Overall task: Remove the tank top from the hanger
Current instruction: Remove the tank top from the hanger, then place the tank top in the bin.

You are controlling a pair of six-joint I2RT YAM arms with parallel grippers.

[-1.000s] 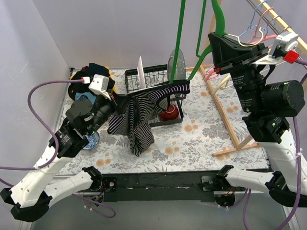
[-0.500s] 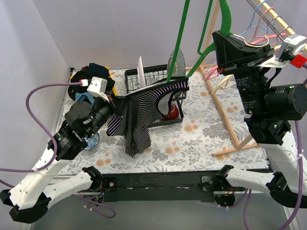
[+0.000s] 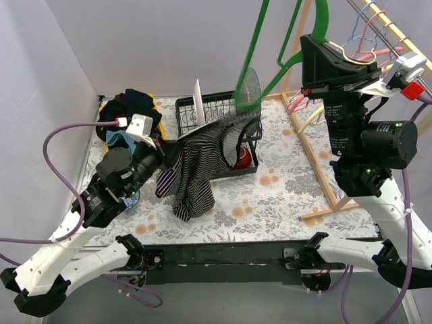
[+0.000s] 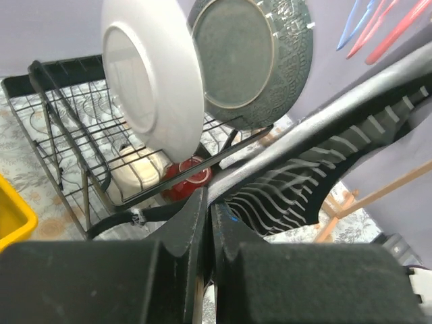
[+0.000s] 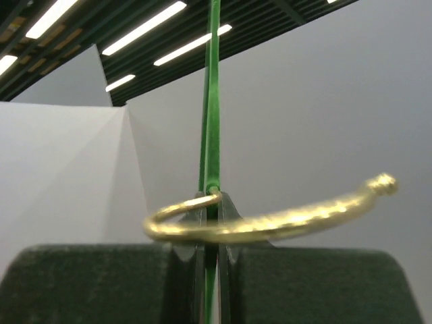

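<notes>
Tank top (image 3: 192,165), soft, light and stretchy, sags just in front of the dish rack (image 3: 216,108). Its long axis slants from the left gripper (image 3: 164,144), jaws clenched on its edge, up to the green hanger (image 5: 213,101) above the rack. The right gripper (image 5: 211,270) has its jaws pinching the hanger. Hems likely offer the surest hold.

Table (image 3: 283,196) under floral cloth. Behind and left of it, plain pale lilac walls (image 3: 148,40). Along its right edge, wooden rack (image 3: 324,212). Overhead, dark slatted ceiling (image 5: 283,10), bright strip lights (image 5: 145,27).
</notes>
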